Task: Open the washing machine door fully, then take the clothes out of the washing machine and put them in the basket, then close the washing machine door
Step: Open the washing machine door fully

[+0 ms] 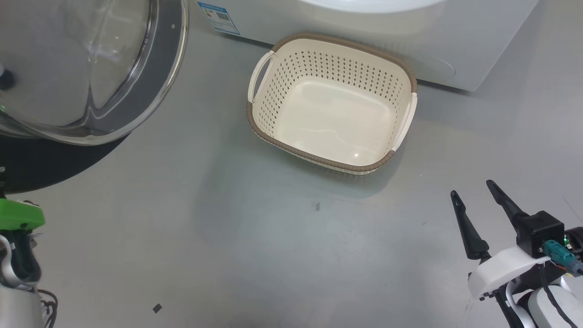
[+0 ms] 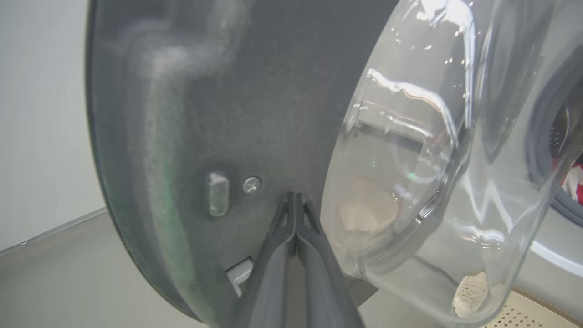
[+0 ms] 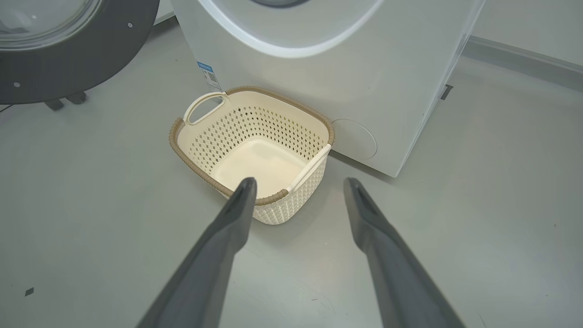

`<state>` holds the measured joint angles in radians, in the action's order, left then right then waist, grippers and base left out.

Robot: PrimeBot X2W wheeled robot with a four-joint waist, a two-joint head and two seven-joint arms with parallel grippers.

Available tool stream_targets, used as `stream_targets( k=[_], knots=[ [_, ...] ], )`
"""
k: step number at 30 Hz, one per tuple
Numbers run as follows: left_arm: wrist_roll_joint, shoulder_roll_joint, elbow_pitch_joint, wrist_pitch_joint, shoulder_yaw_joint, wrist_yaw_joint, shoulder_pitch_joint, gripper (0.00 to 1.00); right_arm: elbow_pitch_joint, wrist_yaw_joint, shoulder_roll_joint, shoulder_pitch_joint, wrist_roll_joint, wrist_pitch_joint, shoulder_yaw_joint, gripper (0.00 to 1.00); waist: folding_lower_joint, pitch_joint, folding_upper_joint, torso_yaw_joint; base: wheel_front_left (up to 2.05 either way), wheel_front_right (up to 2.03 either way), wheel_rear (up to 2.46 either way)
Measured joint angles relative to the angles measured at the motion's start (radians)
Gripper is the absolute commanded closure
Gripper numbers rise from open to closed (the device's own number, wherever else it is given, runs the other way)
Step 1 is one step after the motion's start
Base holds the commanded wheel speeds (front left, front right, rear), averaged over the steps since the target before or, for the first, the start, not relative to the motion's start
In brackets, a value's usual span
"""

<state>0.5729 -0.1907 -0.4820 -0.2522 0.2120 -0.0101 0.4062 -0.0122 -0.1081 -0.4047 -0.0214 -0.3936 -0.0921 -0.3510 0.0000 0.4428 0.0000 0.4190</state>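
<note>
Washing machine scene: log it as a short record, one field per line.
washing machine door: swung open
basket: empty, on the floor in front of the washing machine
clothes: red, inside the drum
left gripper: shut, tips at the door's inner face
right gripper: open, holding nothing, over the floor

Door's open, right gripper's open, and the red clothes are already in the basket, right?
No: the head view shows the basket empty; the red clothes sit inside the drum, seen in the left wrist view. The door and right gripper are open.
</note>
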Motion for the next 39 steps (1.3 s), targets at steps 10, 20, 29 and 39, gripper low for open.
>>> stream_targets(
  k=[10,20,29,39],
  knots=[
    [-0.001,-0.047,-0.117,0.0,0.012,0.021,0.065,1.0,0.024,0.0,-0.004,0.0,0.009,0.021,0.003,0.0,0.0,0.027,0.0,0.007,0.0,0.0,0.0],
    [-0.011,-0.071,-0.201,0.0,0.029,0.042,0.12,1.0,0.033,-0.002,-0.007,0.0,0.017,0.031,0.005,0.0,0.0,0.028,0.0,0.008,0.0,0.0,0.0],
    [-0.053,-0.074,-0.232,0.0,0.021,0.061,0.138,1.0,0.031,-0.008,0.007,0.0,0.016,0.029,0.005,0.0,0.0,-0.008,0.0,0.007,0.0,0.0,0.0],
    [-0.117,-0.058,-0.215,0.0,-0.032,0.091,0.135,1.0,0.0,-0.008,0.055,0.0,-0.004,-0.013,0.007,0.0,0.0,-0.076,0.0,0.0,0.0,0.0,0.0]
  ],
)
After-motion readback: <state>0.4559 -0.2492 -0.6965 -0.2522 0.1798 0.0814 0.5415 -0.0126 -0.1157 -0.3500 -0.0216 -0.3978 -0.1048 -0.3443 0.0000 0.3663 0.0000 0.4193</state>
